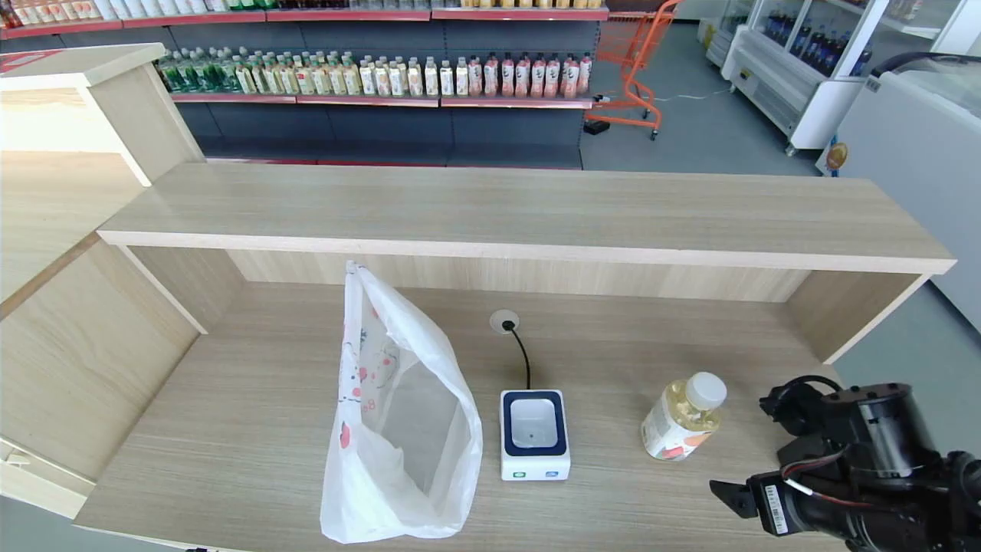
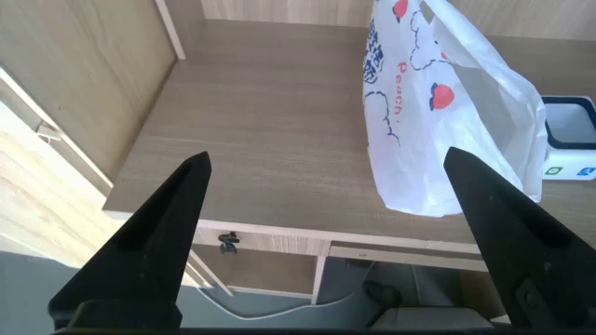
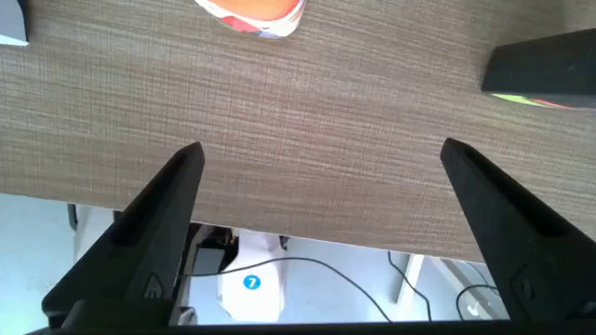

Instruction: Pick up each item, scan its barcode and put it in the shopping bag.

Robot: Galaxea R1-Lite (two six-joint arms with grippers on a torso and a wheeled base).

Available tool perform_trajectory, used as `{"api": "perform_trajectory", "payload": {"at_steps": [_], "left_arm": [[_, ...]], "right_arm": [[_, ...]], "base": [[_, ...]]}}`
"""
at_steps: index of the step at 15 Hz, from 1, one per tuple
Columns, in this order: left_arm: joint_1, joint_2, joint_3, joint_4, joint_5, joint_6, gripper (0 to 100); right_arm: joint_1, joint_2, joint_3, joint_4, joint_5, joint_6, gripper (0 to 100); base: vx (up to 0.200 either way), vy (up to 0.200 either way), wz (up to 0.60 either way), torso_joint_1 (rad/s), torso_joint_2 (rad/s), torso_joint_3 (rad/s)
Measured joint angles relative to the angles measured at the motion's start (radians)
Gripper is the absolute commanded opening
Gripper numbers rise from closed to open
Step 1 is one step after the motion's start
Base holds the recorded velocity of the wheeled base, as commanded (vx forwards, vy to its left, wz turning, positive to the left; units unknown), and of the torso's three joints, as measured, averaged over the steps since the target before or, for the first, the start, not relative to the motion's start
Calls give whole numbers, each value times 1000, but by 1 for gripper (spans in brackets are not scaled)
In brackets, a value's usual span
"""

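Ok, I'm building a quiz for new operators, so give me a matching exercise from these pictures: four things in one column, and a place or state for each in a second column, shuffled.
Things
1. shopping bag
2. scanner
3. bottle
4. right tool

Places or states
A. white cap, on the scanner's right
B. open, above the near edge of the counter
C. between bag and bottle, black cable behind it
D. standing open, leftmost on the counter

Pairs: 1-D, 2-C, 3-A, 4-B

White bag (image 1: 364,460), red fruit print; scanner (image 1: 535,465) white, navy-framed; bottle (image 1: 682,423) pale-yellow.
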Motion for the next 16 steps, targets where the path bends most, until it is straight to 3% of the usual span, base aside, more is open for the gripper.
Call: {"api": "perform_trajectory", "payload": {"at_steps": [10, 16], "left_arm": [[-1, 0, 0, 0, 0, 0, 100], [0, 0, 0, 0, 0, 0, 100]], "right_arm": [[31, 453, -37, -649, 7, -64, 100], [31, 568, -103, -840, 97, -127, 100]], "base": [[0, 0, 0, 0, 0, 0], [0, 0, 0, 0, 0, 0]]}}
